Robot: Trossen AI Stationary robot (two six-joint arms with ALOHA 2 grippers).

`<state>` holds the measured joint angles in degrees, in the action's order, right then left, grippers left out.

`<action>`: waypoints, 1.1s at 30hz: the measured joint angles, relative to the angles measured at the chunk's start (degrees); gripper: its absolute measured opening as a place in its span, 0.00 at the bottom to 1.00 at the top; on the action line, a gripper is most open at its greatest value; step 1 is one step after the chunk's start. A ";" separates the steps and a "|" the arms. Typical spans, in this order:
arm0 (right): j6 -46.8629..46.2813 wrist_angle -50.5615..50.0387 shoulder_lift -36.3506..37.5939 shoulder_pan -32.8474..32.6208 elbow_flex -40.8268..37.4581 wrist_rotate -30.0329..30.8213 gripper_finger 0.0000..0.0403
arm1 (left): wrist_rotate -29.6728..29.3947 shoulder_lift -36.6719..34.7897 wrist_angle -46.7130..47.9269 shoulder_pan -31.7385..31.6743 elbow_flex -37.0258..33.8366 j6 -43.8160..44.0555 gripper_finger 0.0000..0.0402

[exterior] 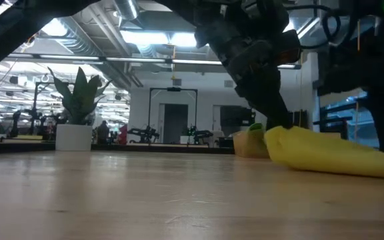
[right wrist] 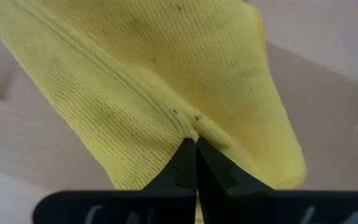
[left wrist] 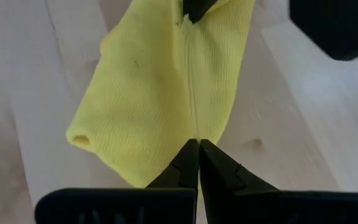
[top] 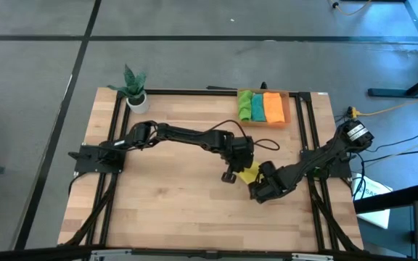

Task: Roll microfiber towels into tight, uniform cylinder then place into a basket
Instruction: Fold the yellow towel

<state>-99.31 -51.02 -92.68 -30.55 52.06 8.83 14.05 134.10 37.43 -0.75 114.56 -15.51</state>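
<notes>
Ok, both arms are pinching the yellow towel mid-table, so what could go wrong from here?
1. The left gripper and right gripper are each shut on only a thin edge of the yellow towel; it might slip free when lifted.
2. The towel looks loosely folded, not rolled, and may unfold in transit.
3. The basket already holds green, teal and orange towels side by side, so space looks tight.

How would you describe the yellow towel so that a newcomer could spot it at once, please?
Start at the wooden table and find where the two dark arms meet, right of centre. The yellow towel lies there, loosely folded, pinched between the left gripper and the right gripper. The other towels sit in the basket.
</notes>
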 joint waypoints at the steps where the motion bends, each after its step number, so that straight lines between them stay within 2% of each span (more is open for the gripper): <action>1: -0.66 -0.10 0.00 -0.02 -0.36 -0.22 0.00 | -0.13 0.00 -0.27 0.00 -0.02 0.00 0.00; 10: -1.06 0.78 -0.02 -0.04 -1.81 -3.24 0.00 | -6.52 0.00 -1.29 -0.02 -0.02 1.52 0.02; 14: -0.93 1.00 -0.02 -0.04 -1.67 -3.21 0.00 | -6.56 0.00 -1.39 -0.15 -0.02 2.05 0.08; 20: -0.91 1.29 -0.02 -0.04 -1.67 -3.32 0.02 | -6.61 -0.36 -0.80 -0.80 -0.07 7.47 0.19; 28: -1.03 1.52 -0.02 0.02 -1.62 -4.48 0.21 | -6.58 -6.26 4.05 -3.67 -0.09 12.03 0.21; 33: -0.93 0.22 0.66 1.04 -1.54 -9.15 0.34 | -6.41 -11.55 7.17 -5.55 -0.07 12.41 0.21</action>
<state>-100.24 -50.80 -92.03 -29.51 50.52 -0.32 7.64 122.56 44.60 -6.30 114.50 -3.10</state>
